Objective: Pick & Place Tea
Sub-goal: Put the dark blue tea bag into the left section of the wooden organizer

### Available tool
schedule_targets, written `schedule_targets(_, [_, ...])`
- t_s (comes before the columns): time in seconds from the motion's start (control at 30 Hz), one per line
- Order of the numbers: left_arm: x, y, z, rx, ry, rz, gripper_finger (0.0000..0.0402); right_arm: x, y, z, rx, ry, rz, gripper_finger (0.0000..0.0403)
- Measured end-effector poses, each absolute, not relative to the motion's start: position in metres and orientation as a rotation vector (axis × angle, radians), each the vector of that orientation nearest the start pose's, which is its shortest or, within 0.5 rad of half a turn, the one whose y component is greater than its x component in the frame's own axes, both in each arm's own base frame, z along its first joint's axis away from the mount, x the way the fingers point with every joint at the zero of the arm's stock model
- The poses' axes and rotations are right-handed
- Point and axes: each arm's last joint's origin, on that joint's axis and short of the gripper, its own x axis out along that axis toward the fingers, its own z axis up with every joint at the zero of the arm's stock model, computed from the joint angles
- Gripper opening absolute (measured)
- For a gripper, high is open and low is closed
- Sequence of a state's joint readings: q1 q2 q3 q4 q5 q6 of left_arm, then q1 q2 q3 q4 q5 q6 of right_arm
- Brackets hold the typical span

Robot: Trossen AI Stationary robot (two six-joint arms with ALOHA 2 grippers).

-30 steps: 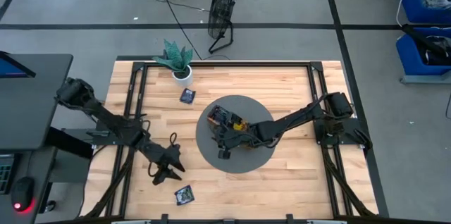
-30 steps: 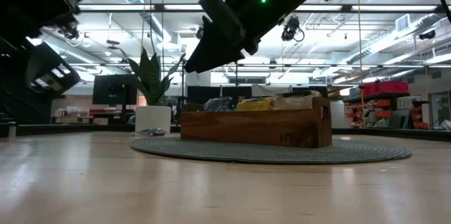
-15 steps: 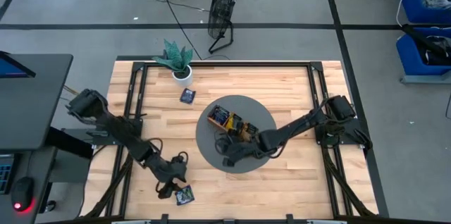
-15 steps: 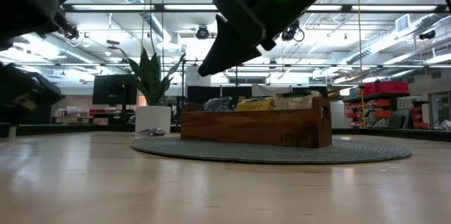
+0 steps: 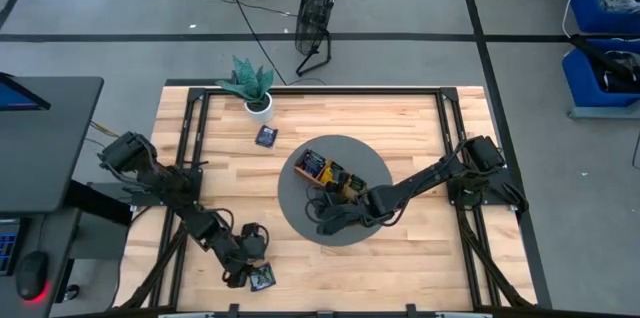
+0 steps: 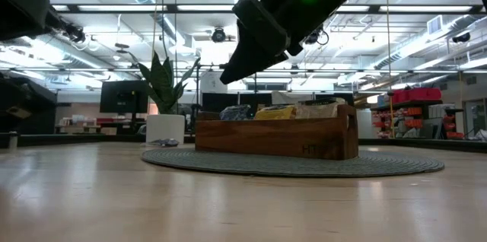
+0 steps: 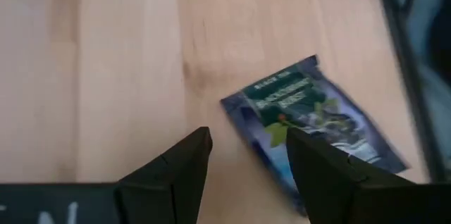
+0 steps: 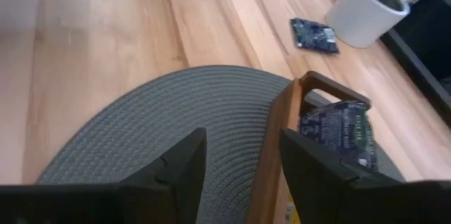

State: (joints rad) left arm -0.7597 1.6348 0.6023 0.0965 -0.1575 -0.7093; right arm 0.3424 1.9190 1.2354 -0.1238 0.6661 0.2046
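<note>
High view: left gripper (image 5: pixel 245 270) has dropped to the table's front edge, jaws spread beside a blue sachet (image 7: pixel 310 122), no pinch yet. Right gripper (image 5: pixel 325 220) waits spread over the mat (image 5: pixel 375 166).

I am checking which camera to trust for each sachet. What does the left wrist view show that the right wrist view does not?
Only the left wrist view shows the dark blue sachet lying flat on bare wood just ahead of the open left gripper. Only the right wrist view shows the grey round mat, the wooden tray with a dark sachet standing in it, another blue sachet near the white plant pot, and the open right gripper. Both show the wooden table top.
</note>
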Motion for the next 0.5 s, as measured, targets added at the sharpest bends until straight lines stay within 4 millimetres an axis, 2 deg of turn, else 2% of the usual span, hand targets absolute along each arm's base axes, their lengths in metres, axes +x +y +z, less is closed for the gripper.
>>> schedule_targets(0.23, [0.1991, -0.1851, 0.1119, -0.005, 0.938, -0.183, 0.0199, 0.3832, 0.1172, 0.1781, -0.205, 0.67, -0.385, 0.0188])
schedule_targets(0.5, [0.1946, -0.185, 0.1105, 0.069, 0.943, -0.16, 0.0199, 0.3809, 0.1156, 0.1764, -0.21, 0.685, -0.423, 0.0188])
